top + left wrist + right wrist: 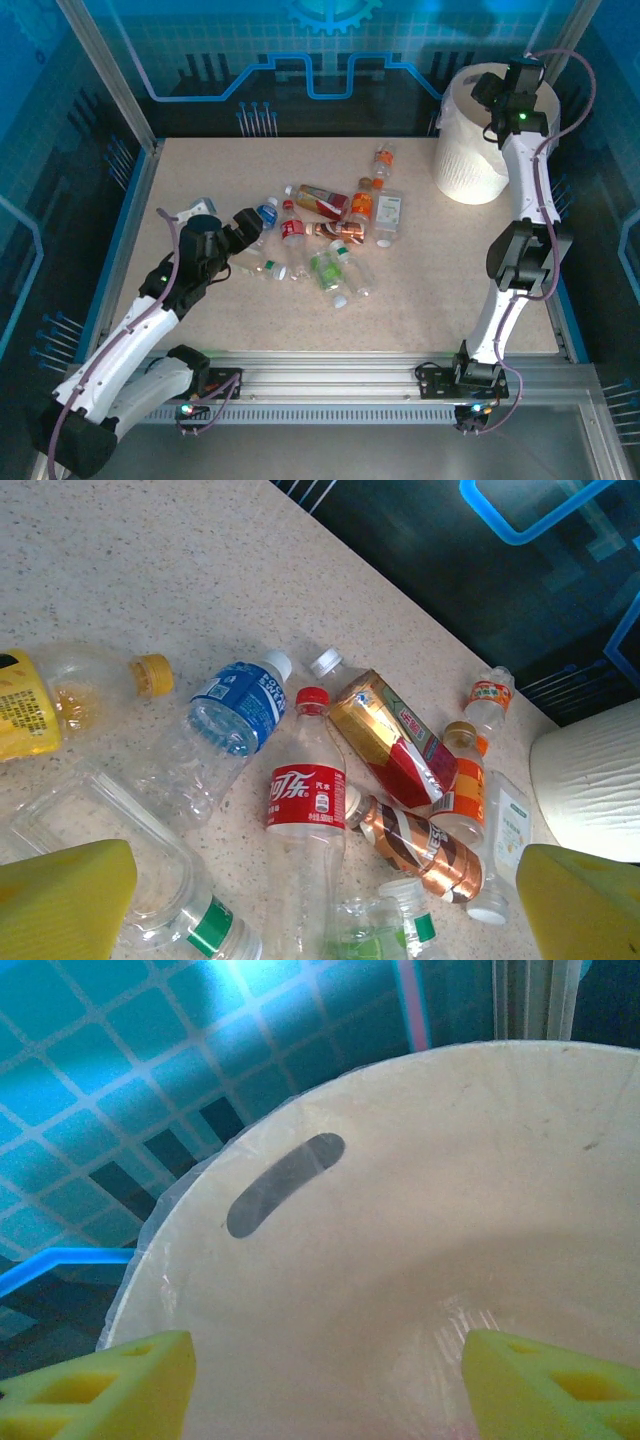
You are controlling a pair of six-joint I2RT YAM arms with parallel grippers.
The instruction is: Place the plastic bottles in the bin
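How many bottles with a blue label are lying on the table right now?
1: the blue-label bottle lies on its side just left of the red-label cola bottle, cap pointing away from the arms. Overlapping bottles could hide another blue label.

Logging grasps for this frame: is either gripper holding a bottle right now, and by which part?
Nothing is held. Left gripper open above the bottles; right gripper open over the bin, empty.

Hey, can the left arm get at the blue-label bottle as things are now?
Probably yes. The left arm has its jaws wide open close to the blue-label bottle, which lies uncovered at the pile's left edge.
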